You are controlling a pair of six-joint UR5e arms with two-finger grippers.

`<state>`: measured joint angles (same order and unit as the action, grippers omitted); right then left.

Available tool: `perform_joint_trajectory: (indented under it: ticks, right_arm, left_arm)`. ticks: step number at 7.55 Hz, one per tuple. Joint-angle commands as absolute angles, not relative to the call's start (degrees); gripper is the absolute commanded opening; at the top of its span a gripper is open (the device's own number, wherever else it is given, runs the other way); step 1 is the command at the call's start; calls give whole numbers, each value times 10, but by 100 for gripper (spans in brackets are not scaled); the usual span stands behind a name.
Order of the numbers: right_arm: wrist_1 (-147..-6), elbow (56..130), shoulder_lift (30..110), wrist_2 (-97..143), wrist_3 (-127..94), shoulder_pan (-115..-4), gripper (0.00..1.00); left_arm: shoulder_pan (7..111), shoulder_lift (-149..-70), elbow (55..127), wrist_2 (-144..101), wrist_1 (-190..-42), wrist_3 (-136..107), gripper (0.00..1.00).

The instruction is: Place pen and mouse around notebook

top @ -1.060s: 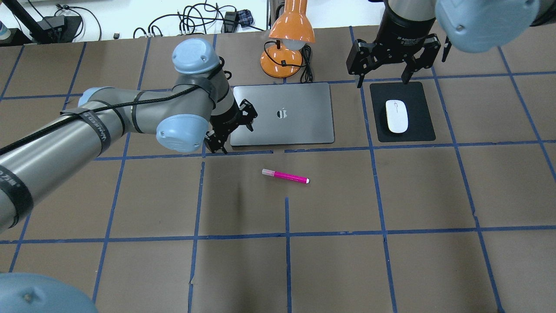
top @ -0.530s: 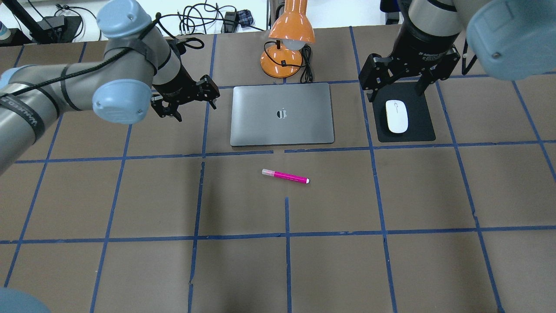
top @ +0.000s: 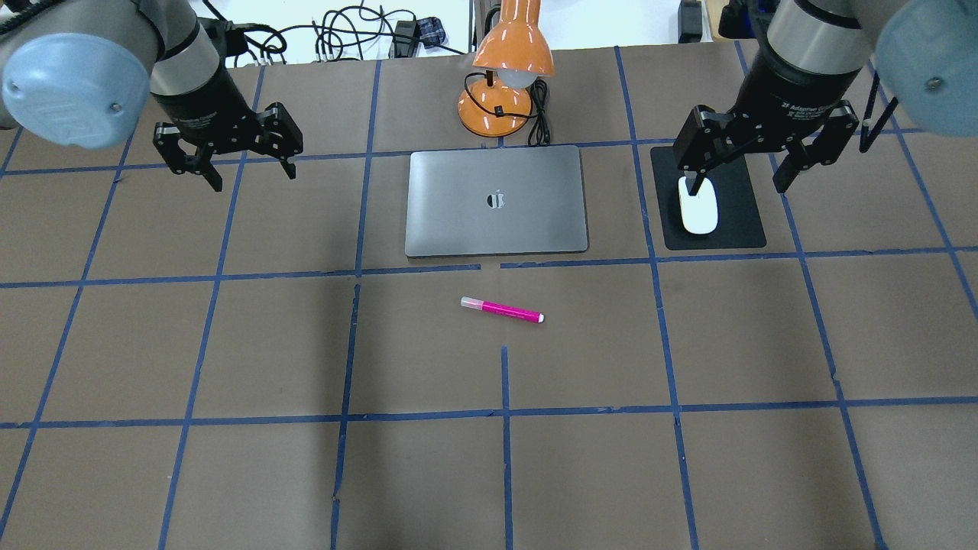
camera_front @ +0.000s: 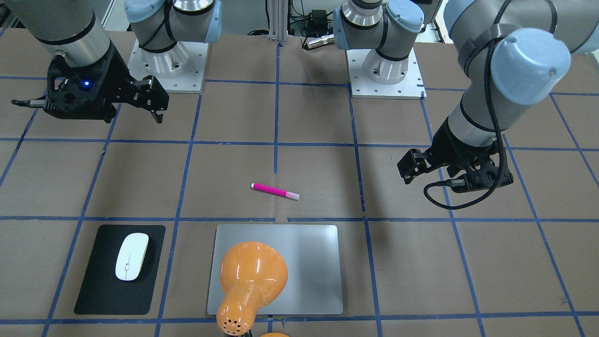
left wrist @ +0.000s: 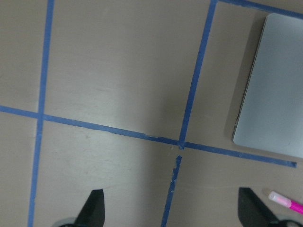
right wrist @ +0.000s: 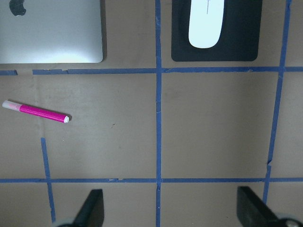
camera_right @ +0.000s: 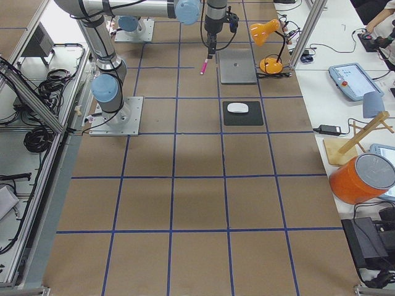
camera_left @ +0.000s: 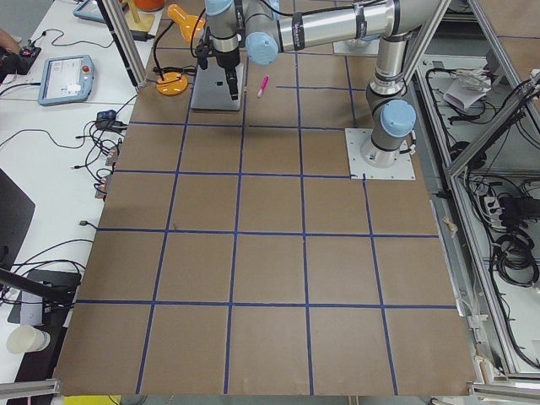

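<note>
The silver notebook lies flat on the table. The pink pen rests just off its robot-side edge, not touching it. The white mouse sits on a black mouse pad to the notebook's right. An orange desk lamp stands beyond its far edge. The left gripper hangs to the notebook's left and the right gripper to its right, above the table, both with jaws apart and empty.

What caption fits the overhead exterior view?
Left gripper and right gripper hover open; pen lies apart from notebook, mouse sits on black pad.
</note>
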<state>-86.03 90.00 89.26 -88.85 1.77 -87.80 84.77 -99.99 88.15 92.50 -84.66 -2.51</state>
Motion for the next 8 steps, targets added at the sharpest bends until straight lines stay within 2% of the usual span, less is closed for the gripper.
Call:
perform_joint_trajectory:
  ticks: [1, 3, 8]
  right_arm:
    - [-856, 901, 892, -889, 17, -876, 100]
    - [-865, 901, 888, -886, 18, -877, 100]
    - [-889, 918, 894, -890, 7, -884, 100]
  left_arm:
    - [849, -952, 881, 933, -901, -4, 100]
    - [849, -932, 882, 893, -918, -2, 100]
    - [860, -939, 889, 903, -920, -2, 100]
